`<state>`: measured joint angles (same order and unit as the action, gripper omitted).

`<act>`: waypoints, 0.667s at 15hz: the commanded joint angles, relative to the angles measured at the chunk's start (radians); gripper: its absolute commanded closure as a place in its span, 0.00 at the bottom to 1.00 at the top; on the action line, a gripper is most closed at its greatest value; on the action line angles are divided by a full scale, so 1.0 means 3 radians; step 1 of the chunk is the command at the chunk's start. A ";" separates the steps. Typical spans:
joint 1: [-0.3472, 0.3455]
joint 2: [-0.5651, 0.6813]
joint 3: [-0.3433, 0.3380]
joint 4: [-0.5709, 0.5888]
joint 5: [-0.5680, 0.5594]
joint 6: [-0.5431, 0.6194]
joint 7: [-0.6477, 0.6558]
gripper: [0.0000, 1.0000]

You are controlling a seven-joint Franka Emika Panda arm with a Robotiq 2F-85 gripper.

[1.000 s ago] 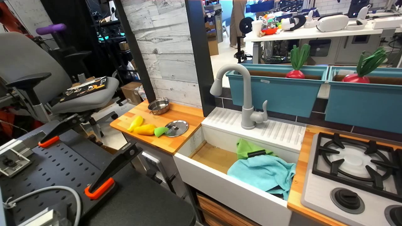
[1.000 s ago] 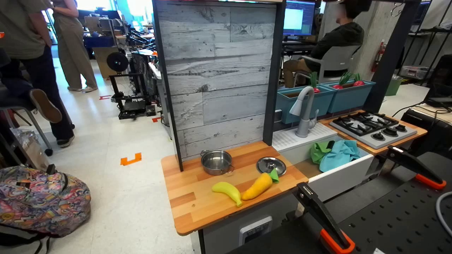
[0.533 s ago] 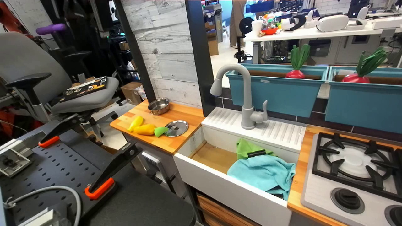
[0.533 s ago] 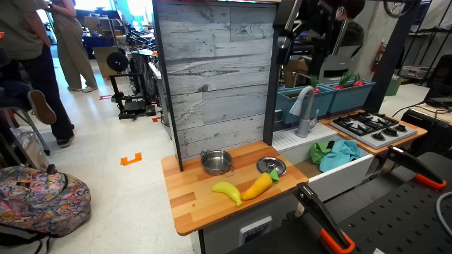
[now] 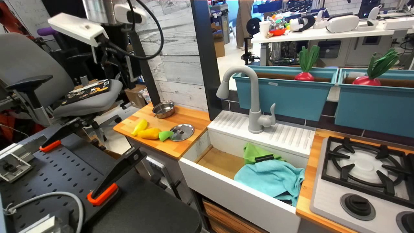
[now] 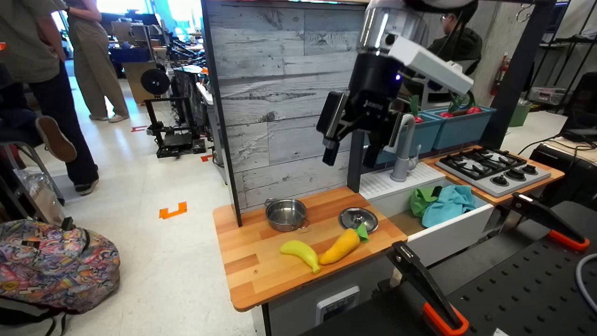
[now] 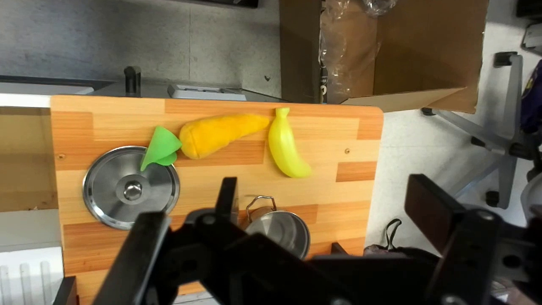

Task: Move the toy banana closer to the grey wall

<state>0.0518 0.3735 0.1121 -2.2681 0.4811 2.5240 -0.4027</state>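
Down from the top edge of an exterior view had come the gripper (image 6: 350, 157), and we had it hanging well above the wooden counter (image 6: 243, 240), while the toy banana (image 6: 302, 253) stayed where it was. We saw the two fingers (image 7: 227, 198) spread wide, holding nothing. Through the wrist view we found the banana well beyond the fingertips, higher in the picture but, side to side, within the span between them. It lay near the counter edge farthest from the grey wall (image 6: 294, 107), its stem toward that edge, just beside the tip of the toy carrot (image 6: 340, 247); we could not tell whether they touched. Between banana and wall stood the metal pot (image 6: 284, 215).
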 commanded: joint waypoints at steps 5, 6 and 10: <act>-0.0191 0.0531 0.0231 0.0332 -0.0186 0.0180 0.0146 0.00; -0.0199 0.0566 0.0232 0.0363 -0.0190 0.0180 0.0148 0.00; -0.0285 0.0599 0.0314 0.0391 -0.0040 0.0245 0.0100 0.00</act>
<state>0.0267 0.5446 0.1471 -2.1505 0.4569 2.5712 -0.3824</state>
